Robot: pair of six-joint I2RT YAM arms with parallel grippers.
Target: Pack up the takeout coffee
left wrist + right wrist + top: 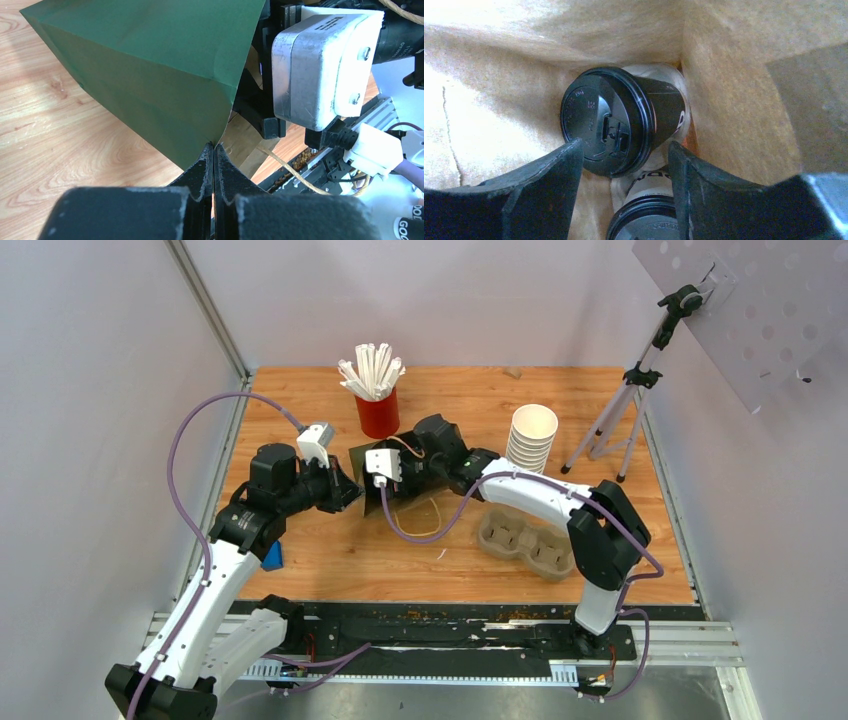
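Wooden table [330, 560], pale walls [80, 390]; coffee [609, 122] seemingly bagged

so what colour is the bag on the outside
The bag is dark green outside; left wrist view.

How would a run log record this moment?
left gripper: shut on green bag edge | right gripper: open inside bag | coffee cup: in bag, not gripped | second lidded cup: beside it

Left arm [215, 570] rises from 7 o'clock toward centre; left gripper [214, 147] fingers pressed flat together, pinching the edge of the green paper bag [165, 70]. Right arm [560, 502] reaches from 4 o'clock toward 10 o'clock; right gripper [624, 150] fingers spread apart.
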